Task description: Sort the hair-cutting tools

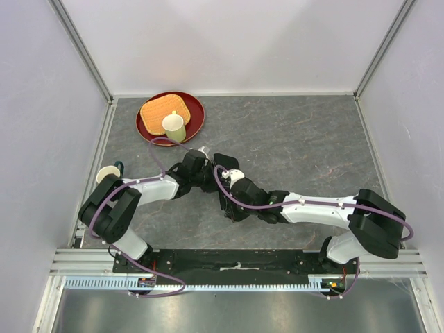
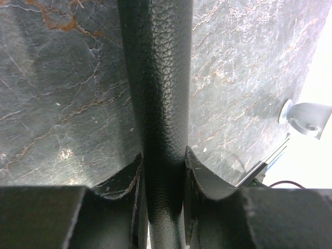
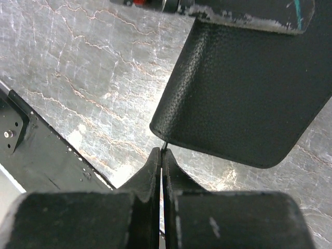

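While overhead hides both grips, left gripper (image 2: 163, 155) jaws pinch the case (image 2: 161, 67) edge; right gripper (image 3: 163, 151) jaws pressed together at its corner.

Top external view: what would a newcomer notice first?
Both arms meet mid-table over a black pebble-textured rectangular case: the left arm's fingers grip its edge, the right arm's fingers are pinched shut at its corner. At the back, left of centre, a round red tray holds a woven orange mat and pale green cup.

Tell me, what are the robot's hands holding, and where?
Both hold the black case. The left gripper clamps its jaws across the narrow edge. The right gripper pinches something thin at its corner, maybe the zip pull.
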Available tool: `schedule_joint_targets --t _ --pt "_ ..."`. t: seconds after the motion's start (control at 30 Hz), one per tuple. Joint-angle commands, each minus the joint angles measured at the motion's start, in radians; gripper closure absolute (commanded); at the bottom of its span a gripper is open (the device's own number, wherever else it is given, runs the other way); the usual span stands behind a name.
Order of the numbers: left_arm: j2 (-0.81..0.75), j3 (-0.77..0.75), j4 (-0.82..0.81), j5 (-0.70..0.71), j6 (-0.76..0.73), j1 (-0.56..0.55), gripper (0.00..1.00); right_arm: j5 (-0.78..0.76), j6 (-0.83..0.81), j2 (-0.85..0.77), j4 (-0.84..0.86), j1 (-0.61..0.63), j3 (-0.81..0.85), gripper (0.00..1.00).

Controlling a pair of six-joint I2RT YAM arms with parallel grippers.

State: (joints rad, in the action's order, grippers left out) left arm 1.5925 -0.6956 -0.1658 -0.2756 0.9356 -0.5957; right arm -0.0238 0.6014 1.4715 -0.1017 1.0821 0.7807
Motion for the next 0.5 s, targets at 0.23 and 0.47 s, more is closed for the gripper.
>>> schedule_joint_targets --t 0.23,0.47 --pt "0.067 -0.051 0.141 0.243 0.005 0.002 0.76 0.098 0.058 -0.071 0.004 0.035 -0.15 1.0" --pt "0.069 -0.056 0.152 0.231 -0.004 0.002 0.76 -0.04 0.133 -0.033 -0.044 0.018 -0.181 1.0"
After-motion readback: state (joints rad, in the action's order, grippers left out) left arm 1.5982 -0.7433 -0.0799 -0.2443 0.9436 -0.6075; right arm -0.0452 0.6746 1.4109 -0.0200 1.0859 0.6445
